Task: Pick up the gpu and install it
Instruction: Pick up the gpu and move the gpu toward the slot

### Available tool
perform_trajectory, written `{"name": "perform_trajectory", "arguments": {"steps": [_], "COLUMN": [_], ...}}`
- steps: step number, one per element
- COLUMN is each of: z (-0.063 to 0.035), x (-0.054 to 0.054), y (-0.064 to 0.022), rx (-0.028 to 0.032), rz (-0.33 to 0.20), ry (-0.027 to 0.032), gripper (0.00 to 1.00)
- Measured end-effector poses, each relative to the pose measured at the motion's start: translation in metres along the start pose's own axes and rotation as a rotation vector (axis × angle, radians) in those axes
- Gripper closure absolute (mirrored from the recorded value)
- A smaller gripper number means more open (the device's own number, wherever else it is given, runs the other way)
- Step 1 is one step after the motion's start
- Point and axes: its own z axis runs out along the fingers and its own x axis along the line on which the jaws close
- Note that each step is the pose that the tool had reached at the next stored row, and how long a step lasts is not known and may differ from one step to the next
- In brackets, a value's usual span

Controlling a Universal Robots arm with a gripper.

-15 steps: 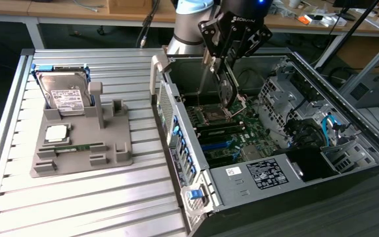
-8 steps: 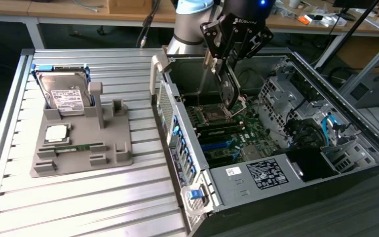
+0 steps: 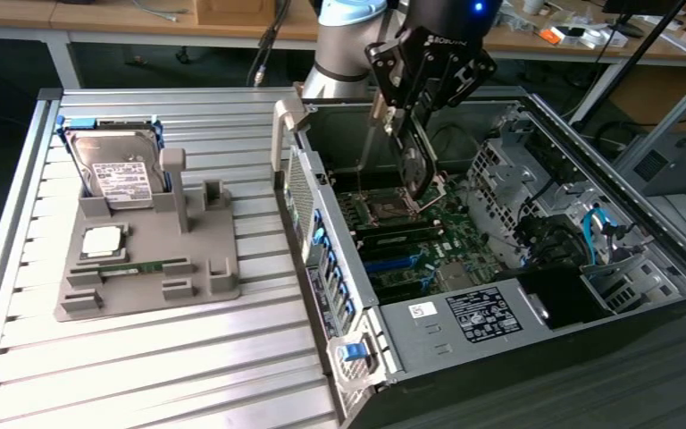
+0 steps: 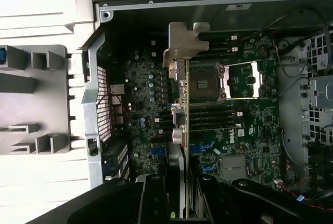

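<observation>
Tabletop (image 3: 140, 375) up front is ribbed metal. The closest thing on it is the near end of the open PC case (image 3: 355, 357), with the white-labelled power supply (image 3: 486, 313) sitting in that corner. Over on the exterior view's left, well apart from the case, there's a grey parts tray (image 3: 206, 281). It holds a narrow green memory stick (image 3: 135, 265), a square silver processor chip (image 3: 103, 239) just behind it, and a hard drive (image 3: 122, 170) propped up, leaning back, at the far end. Deeper into the case you get the green motherboard (image 3: 432, 255) with its CPU socket (image 3: 389, 211). Right over that is the gpu (image 3: 418, 170), held upright and edge-on, hanging down inside the case close to the socket. Jaws are clamped on its upper part, one on each face, so they're closed in on the card and carrying it. From the wrist view the gpu (image 4: 180, 125) is just a thin strip running alongside the CPU socket (image 4: 205, 83), with its silver bracket (image 4: 184, 42) at the end farthest from the jaws. Honestly can't tell whether the card's lower edge touches the motherboard (image 4: 140, 94) or hangs just above it. Behind all that the arm (image 3: 343, 36) goes up, and past it there are wooden desks (image 3: 117, 13) with some clutter.
</observation>
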Motion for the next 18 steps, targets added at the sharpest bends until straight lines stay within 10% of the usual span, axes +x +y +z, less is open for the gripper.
{"name": "perform_trajectory", "arguments": {"steps": [18], "z": [0.0045], "x": [-0.012], "y": [0.0001], "rx": [0.0004], "rz": [0.000], "ry": [0.0000], "gripper": [0.73]}}
